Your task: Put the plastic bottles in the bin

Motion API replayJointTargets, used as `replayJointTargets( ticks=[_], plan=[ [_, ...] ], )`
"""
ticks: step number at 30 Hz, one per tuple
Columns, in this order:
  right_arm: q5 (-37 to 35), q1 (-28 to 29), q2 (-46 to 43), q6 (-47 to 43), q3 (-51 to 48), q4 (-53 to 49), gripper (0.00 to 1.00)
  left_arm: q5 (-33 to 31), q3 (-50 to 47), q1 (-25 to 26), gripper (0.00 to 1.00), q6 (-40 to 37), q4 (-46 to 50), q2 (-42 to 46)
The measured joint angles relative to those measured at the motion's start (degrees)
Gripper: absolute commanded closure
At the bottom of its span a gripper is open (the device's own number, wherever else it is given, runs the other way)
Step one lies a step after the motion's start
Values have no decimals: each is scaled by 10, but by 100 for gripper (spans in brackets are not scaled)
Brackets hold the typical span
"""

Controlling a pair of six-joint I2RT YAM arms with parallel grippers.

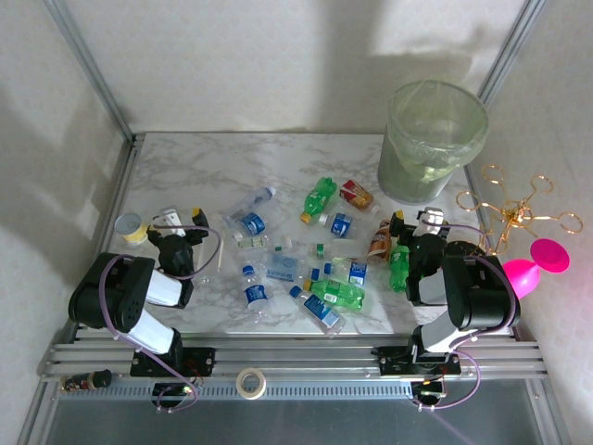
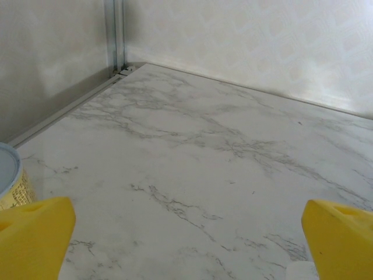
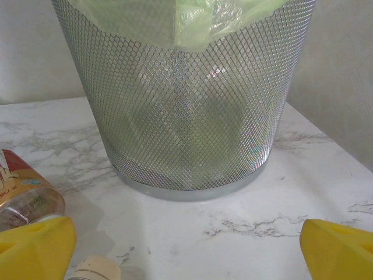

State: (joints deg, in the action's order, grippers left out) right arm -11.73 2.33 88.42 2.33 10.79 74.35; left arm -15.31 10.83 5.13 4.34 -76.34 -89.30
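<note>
Both arms (image 1: 125, 297) sit folded low at the near edge, with the left claw (image 1: 182, 222) and right claw (image 1: 414, 221) spread wide and empty. Bottles (image 1: 338, 295) lie scattered on the surface (image 1: 213, 176) between them. The bin (image 1: 408, 171) stands far right, just beyond the right claw.

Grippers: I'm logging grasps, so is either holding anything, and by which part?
Nothing is held: the left gripper and the right gripper are both open, with empty jaws.
</note>
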Motion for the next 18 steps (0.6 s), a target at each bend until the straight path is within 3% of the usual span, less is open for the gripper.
replayJointTargets(
  ticks=[13, 18],
  plan=[
    [-3, 2, -6, -1, 0, -5, 1, 6, 0, 0, 1, 0, 1, 1],
    [-17, 23, -92, -9, 0, -52, 1, 6, 23, 0, 1, 0, 81, 60]
  ],
)
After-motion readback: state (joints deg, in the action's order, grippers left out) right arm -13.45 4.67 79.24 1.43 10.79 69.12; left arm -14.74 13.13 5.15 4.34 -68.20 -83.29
